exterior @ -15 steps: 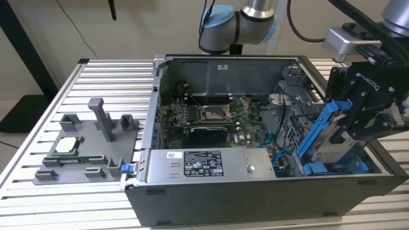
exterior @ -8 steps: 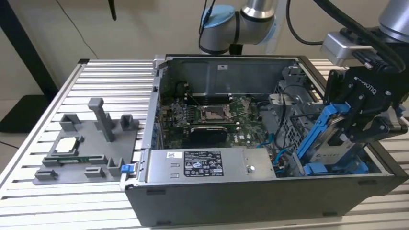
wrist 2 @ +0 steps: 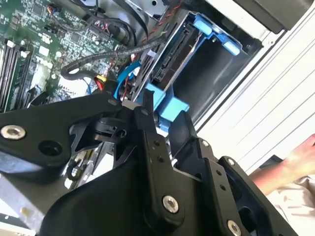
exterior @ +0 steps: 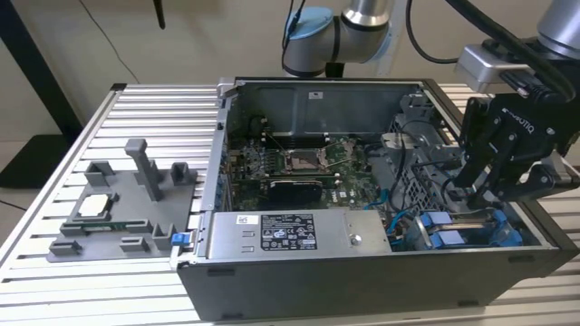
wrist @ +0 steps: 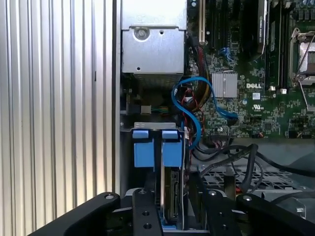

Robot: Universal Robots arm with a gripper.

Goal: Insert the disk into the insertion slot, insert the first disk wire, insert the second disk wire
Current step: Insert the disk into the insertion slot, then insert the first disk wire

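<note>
The disk (wrist: 172,194) stands on edge in the insertion slot (wrist 2: 219,66) of the grey drive cage, at the exterior view's right end of the open computer case (exterior: 322,92). Two blue carrier tabs (wrist: 141,147) sit side by side at the cage's edge. My black gripper (exterior: 479,202) hovers above the cage. Its fingers (wrist: 143,214) stand on either side of the disk's end and are open. In the second wrist view the gripper (wrist 2: 167,123) straddles a blue tab (wrist 2: 170,105). A loose blue wire (wrist: 197,98) curls beside the cage, and black wires (wrist 2: 110,51) lie over the board.
The green motherboard (exterior: 299,166) and the silver power supply box (exterior: 299,234) fill the case. A grey fixture tray (exterior: 118,210) sits on the slatted metal table (exterior: 54,272) at the exterior view's left. A person's hand (wrist 2: 300,162) rests beyond the case wall.
</note>
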